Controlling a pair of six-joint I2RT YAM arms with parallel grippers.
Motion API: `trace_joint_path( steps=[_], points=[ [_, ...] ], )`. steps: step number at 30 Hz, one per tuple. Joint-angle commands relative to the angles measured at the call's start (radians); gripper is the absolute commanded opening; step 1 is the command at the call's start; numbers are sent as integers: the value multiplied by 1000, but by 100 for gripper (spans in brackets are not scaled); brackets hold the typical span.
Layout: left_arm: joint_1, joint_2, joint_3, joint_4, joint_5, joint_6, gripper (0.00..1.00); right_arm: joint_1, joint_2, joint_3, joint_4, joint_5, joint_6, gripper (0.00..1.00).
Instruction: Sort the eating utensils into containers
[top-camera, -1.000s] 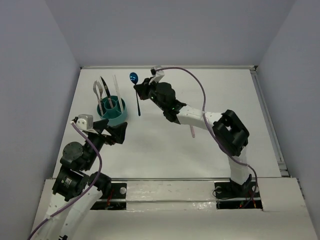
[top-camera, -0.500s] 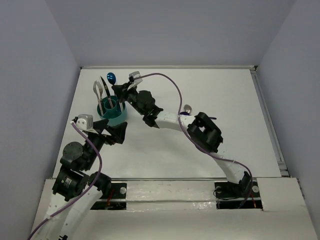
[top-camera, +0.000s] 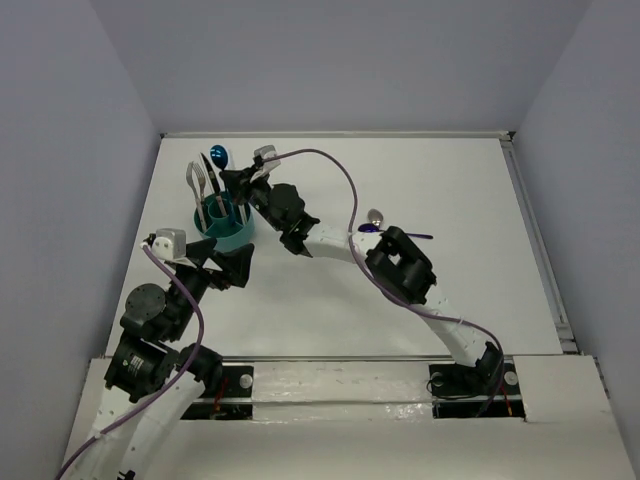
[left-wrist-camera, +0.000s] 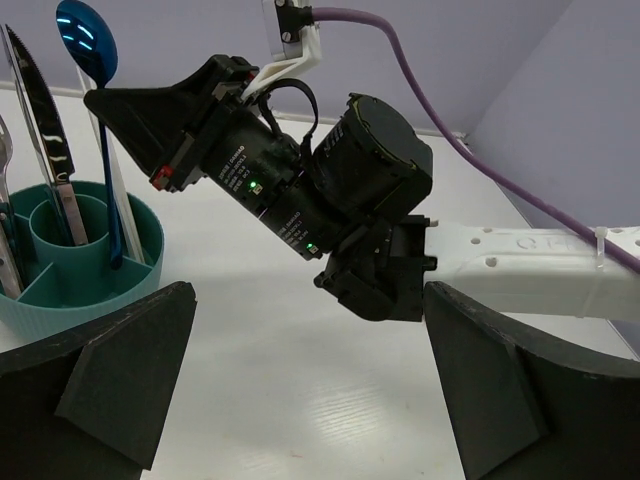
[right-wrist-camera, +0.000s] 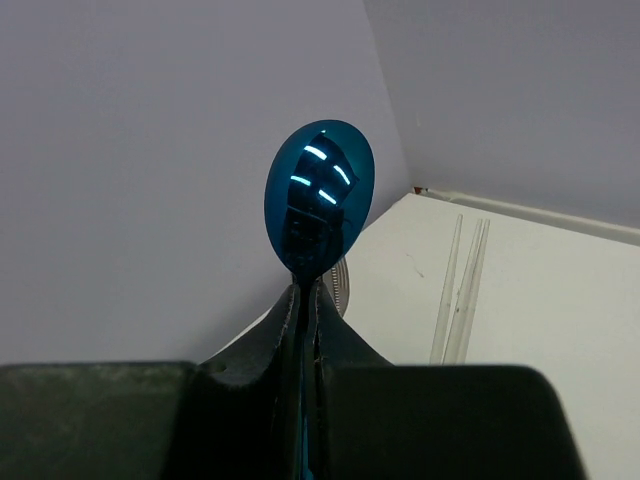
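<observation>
Placing step: the right hand (top-camera: 230, 181) is clamped on the blue spoon (left-wrist-camera: 86, 42), held upright with the bowl up. Its handle tip is down inside an outer compartment of the caddy (top-camera: 236, 236), which stands toward the counter's (top-camera: 330, 300) 10 o'clock. Next move, I judge: part the fingers and lift straight up without dragging the spoon out. A fork (top-camera: 197, 180) and knife (top-camera: 210, 170) crowd the caddy's 11 o'clock side. The left hand (top-camera: 228, 264) hovers spread open at the caddy's 6 o'clock. A silver spoon (top-camera: 375, 215) lies unsorted off at 3 o'clock
</observation>
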Motion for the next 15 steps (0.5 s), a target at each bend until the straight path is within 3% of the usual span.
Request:
trace_joint_path(
  steps=[1,4,10,15],
  points=[
    [6,11,32,43,-5,6,99,10,-1,-30,130,2,-5,0],
    [6,10,32,44,-5,6,99,19,-28,-91,154,-17,-16,2],
    [6,11,30,44,-3,6,99,28,-105,-212,165,-40,-25,27],
    [15,11,27,49,5,4,99,28,-171,-245,64,-81,-16,46]
  ],
)
